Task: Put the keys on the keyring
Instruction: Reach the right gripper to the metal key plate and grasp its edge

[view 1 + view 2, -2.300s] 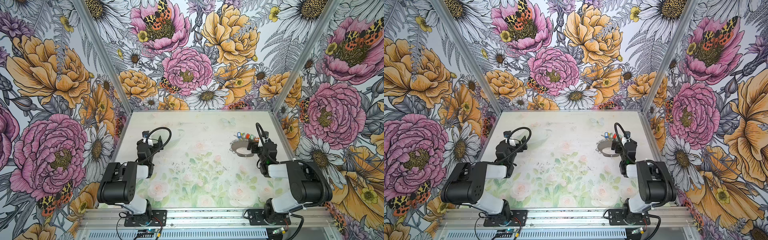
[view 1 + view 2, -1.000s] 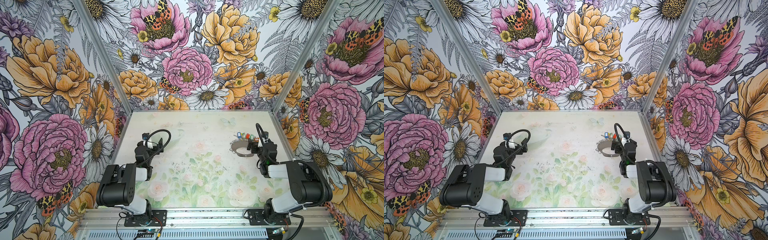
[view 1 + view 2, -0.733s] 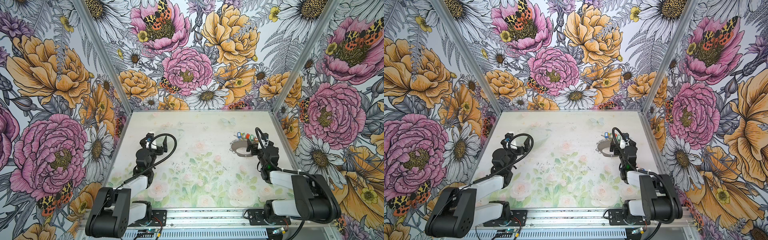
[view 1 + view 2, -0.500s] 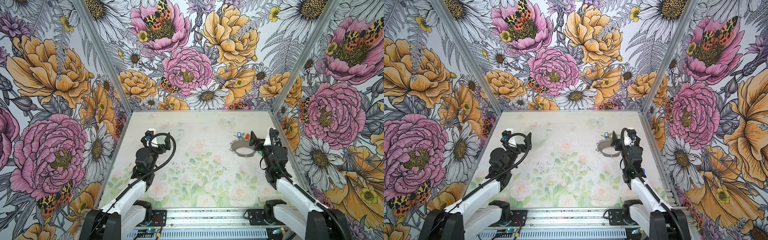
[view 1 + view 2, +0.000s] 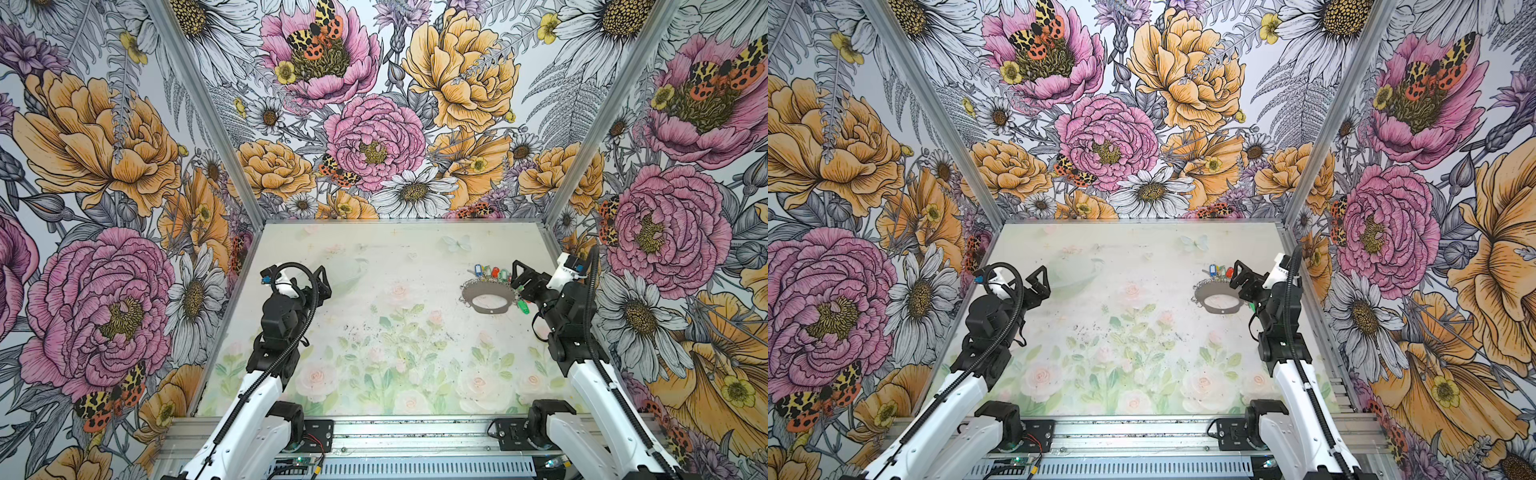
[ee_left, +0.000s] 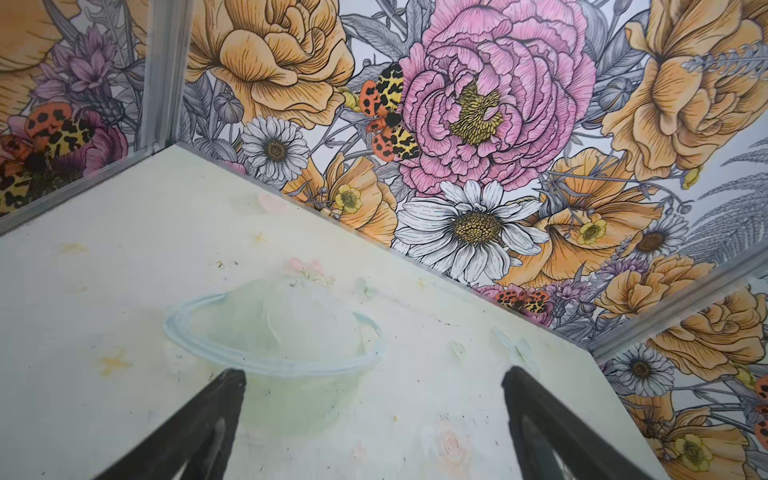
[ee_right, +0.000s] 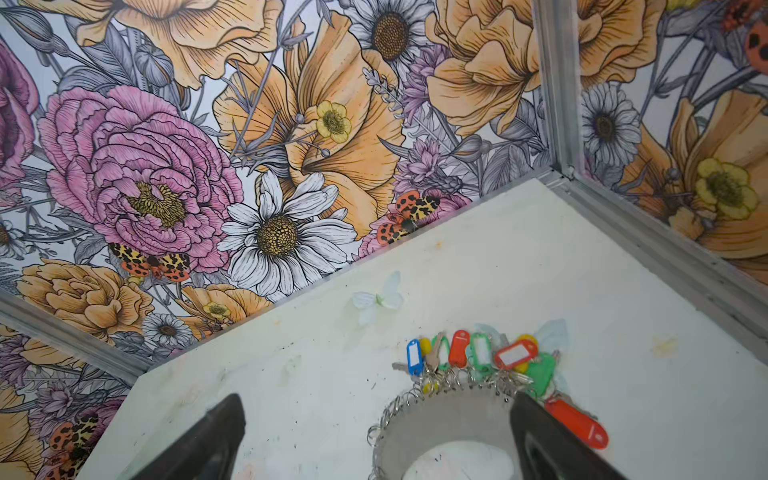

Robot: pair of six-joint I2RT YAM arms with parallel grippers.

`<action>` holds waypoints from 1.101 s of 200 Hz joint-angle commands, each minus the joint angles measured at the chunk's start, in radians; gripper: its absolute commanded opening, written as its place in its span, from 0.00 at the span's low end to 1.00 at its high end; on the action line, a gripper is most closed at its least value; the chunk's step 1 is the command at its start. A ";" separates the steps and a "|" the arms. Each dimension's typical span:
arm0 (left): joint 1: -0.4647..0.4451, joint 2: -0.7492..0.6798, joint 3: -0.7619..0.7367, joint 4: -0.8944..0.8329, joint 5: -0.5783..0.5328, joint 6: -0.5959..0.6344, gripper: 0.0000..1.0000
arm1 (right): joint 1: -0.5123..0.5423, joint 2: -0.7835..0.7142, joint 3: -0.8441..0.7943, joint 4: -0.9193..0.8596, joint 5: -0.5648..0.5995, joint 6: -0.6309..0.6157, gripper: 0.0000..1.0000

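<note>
Both arms are now unfolded from the tucked pose and stretched forward. The left gripper (image 6: 374,374) is held wide open and empty over the bare pale floral table (image 5: 395,332). The right gripper (image 7: 376,399), equally wide and empty, is held high to the right of the large flat grey oval keyring (image 7: 449,419) with its silver-ring fringe. The small coloured plastic key tags (image 7: 478,357) are fanned along the ring's edge. The reach is judged begun, and nothing is gripped yet.

Noted left gripper (image 6: 374,371) with black fingers (image 6: 199,428) spread wide, nothing gripped between them, over pale speckled table (image 6: 104,299) bearing a faint printed green dome (image 6: 286,324) ringed in light blue, one fingertip overlapping its edge, with floral wall (image 6: 498,104) and grey metal corner post (image 6: 162,70) beyond.
</note>
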 commanded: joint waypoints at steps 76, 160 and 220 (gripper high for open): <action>-0.319 0.110 0.078 -0.243 -0.178 0.195 0.99 | 0.146 0.452 0.216 -0.305 0.039 -0.025 0.99; -0.327 0.026 0.027 -0.210 -0.186 0.207 0.99 | 0.221 0.823 0.418 -0.312 -0.002 0.009 1.00; -0.327 0.048 0.028 -0.202 -0.194 0.209 0.99 | 0.279 0.953 0.457 -0.313 -0.017 0.037 0.99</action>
